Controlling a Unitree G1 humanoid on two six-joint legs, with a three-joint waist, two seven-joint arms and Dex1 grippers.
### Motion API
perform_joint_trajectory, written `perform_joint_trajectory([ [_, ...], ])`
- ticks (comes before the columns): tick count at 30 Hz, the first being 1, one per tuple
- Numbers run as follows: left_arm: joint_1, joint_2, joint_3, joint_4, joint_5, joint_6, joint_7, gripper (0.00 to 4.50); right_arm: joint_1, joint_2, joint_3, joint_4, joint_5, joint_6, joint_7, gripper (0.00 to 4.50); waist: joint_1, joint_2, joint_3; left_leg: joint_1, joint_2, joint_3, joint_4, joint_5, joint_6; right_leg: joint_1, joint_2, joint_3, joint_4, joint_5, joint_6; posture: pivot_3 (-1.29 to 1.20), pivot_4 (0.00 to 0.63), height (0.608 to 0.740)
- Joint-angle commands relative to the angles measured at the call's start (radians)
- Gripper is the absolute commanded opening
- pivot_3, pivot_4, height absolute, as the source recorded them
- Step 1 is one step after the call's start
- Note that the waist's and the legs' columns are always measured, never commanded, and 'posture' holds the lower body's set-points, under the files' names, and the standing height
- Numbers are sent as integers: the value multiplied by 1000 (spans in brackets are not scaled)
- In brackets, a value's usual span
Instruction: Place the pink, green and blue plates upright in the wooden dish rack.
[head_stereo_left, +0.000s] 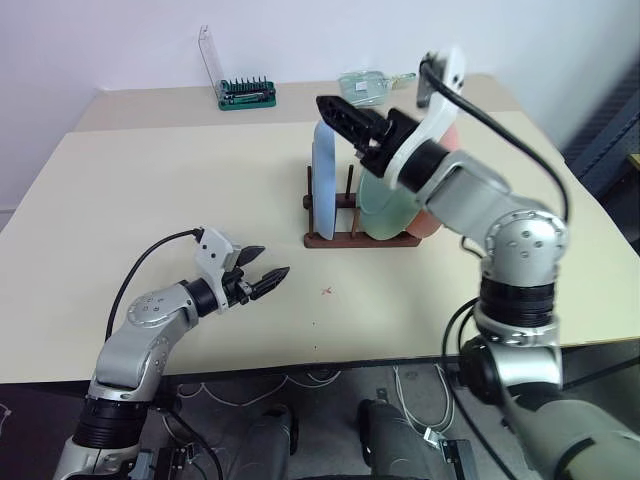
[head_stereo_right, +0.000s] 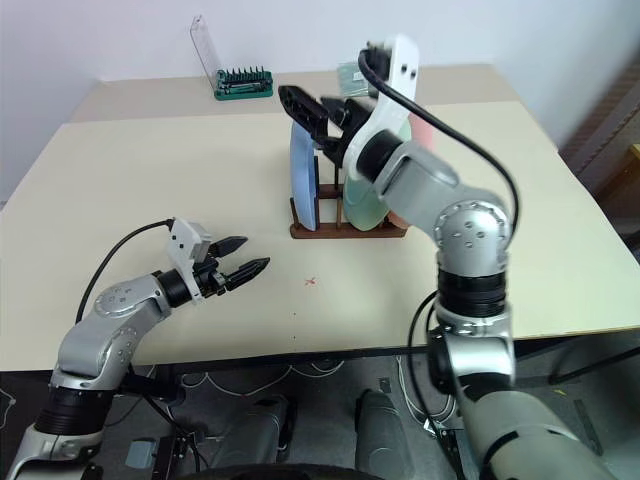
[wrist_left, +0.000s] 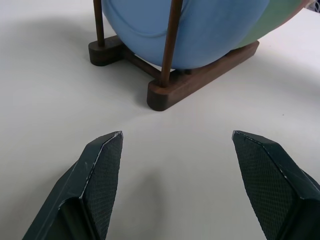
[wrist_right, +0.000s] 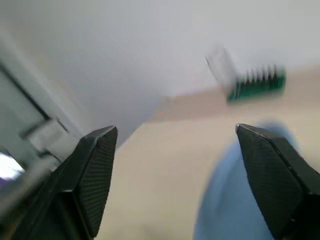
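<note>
Wooden dish rack (head_stereo_left: 345, 232): stands on the bench (head_stereo_left: 150, 190), mid-way across and toward the far side, dark rails and thin pegs upright. Blue plate (head_stereo_left: 323, 180): on edge in the rack, at the end slot nearest my left side. Green plate (head_stereo_left: 385, 210): on edge in the rack just beside the blue one, partly hidden behind my right arm. Pink plate (head_stereo_left: 438, 205): on edge at the far end of the row, mostly covered by that arm, so I cannot tell how squarely it sits between its pegs. My right tool (head_stereo_left: 345, 118): raised above the rack over the blue plate, fingers spread wide, nothing between them. My left tool (head_stereo_left: 262, 272): low over the bench, well apart from the rack, pointing toward it, fingers parted and empty. Green tool holder (head_stereo_left: 245, 93) with clear lid: at the far edge of the bench, not part of the job. Status, as I judge it: all three plates appear racked upright, none lying on the bench, so the placing looks done; what remains is to draw my right arm clear without knocking a plate and confirm the pink one is seated.
</note>
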Motion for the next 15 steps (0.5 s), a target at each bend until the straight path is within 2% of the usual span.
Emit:
perform_joint_trajectory([
  [1, -7, -1, 7, -29, -6, -5, -1, 3578, 28, -145, -15, -110, -100, -48, 195, 3949, 4, 0, 0, 0, 0, 0, 0, 0, 0, 0, 0, 0, 0, 0, 0, 0, 150, 740],
  [2, -6, 0, 4, -25, -6, -6, -6, 3578, 69, -216, -49, -119, -116, -44, 248, 3718, 7, -1, 0, 0, 0, 0, 0, 0, 0, 1, 0, 0, -1, 0, 0, 0, 150, 740],
  [4, -6, 3, 1, -19, -5, -7, -12, 3578, 118, -288, -88, -119, -128, -42, 303, 3110, 7, -1, 0, 0, 0, 0, 1, 0, 1, 2, 0, -1, -2, 0, 1, 0, 150, 740],
  [5, -7, 4, -4, -18, -2, -6, -16, 3578, 149, -332, -98, -132, -140, -48, 350, 2699, 6, -1, 0, 0, 0, 0, 1, 0, 1, 2, -1, -1, -3, 0, 1, 0, 150, 740],
  [6, -8, 5, -8, -18, 0, -6, -17, 3578, 168, -358, -102, -142, -152, -55, 385, 2124, 5, -1, 0, 0, 0, 1, 1, -1, 1, 2, -1, 0, -3, 0, 1, 0, 150, 740],
  [8, -21, 9, -32, -13, -8, -3, -54, 3578, 352, -532, -132, -219, -216, -50, 551, 1069, 11, -1, 0, 0, 0, 2, 1, -1, 1, 2, -1, 0, -3, -1, 0, 0, 150, 740],
  [10, -35, 12, -57, -11, -17, 3, -91, 3578, 489, -639, -151, -258, -264, -61, 642, 40, 11, -1, 0, 0, 0, 1, 1, -2, 3, 3, -1, -1, -3, -3, 2, 0, 150, 740],
  [12, -43, 12, -85, -32, -38, 18, -136, 3578, 582, -696, -144, -278, -338, -93, 672, 40, 6, -1, 0, -1, -1, 2, 1, -2, 3, 3, -3, -1, -3, -3, 2, 0, 150, 740],
  [15, -53, 6, -109, -51, -45, 26, -163, 3578, 641, -712, -125, -282, -417, -124, 691, 40, 0, 0, 0, 0, 0, 6, 2, -2, 3, 3, -4, 1, -4, -3, 1, 0, 150, 740],
])
